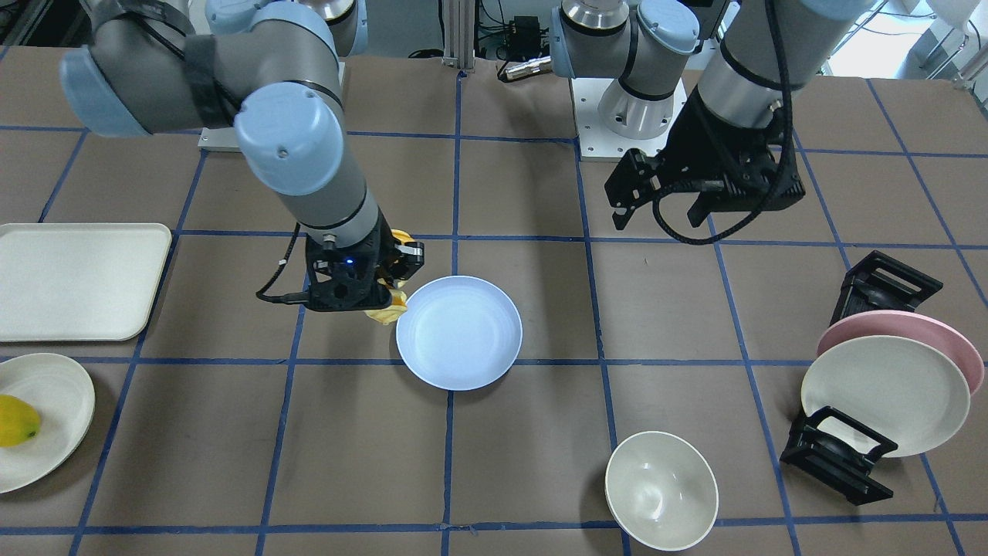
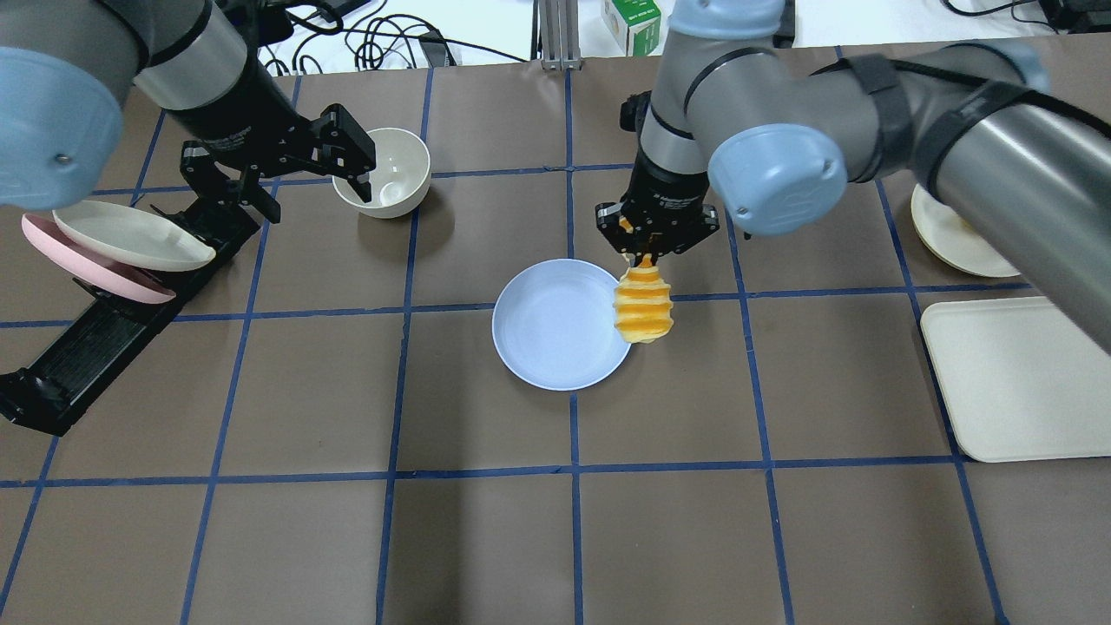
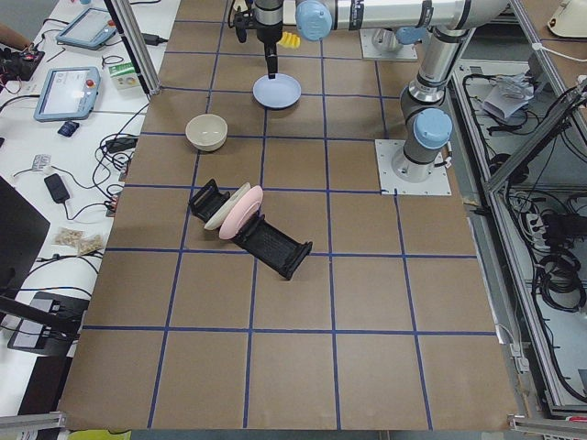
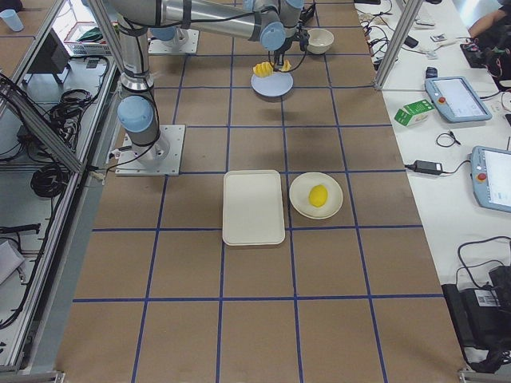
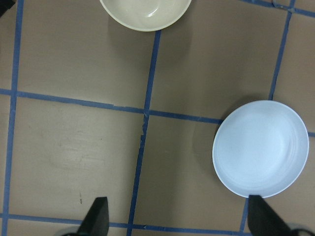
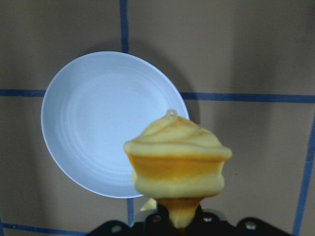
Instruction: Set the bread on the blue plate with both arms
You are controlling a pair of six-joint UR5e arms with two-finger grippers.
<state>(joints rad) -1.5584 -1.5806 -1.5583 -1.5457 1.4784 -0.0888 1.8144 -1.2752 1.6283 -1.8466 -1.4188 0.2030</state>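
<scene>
Jaws of the right gripper [image 2: 649,252] clenched one end of the bread [image 2: 643,308], so the loaf hung lengthwise above the right-hand rim of the blue plate [image 2: 547,334], apparently ready for lowering. The left gripper [image 5: 177,223] hovered empty near the bowl [image 2: 395,169], its jaws spread wide.

The bread [image 2: 643,305], a ridged loaf banded orange and pale yellow, hangs end-down from the right pincer [image 2: 646,254], which is clamped on its upper end. It hangs at the right-hand rim of the blue plate [image 2: 555,334], not yet resting on it. The plate is round, shallow and pale lavender-blue, lying flat on the table near its middle. The left pincer [image 5: 177,221] hangs well apart from the plate, its jaws spread wide.
</scene>
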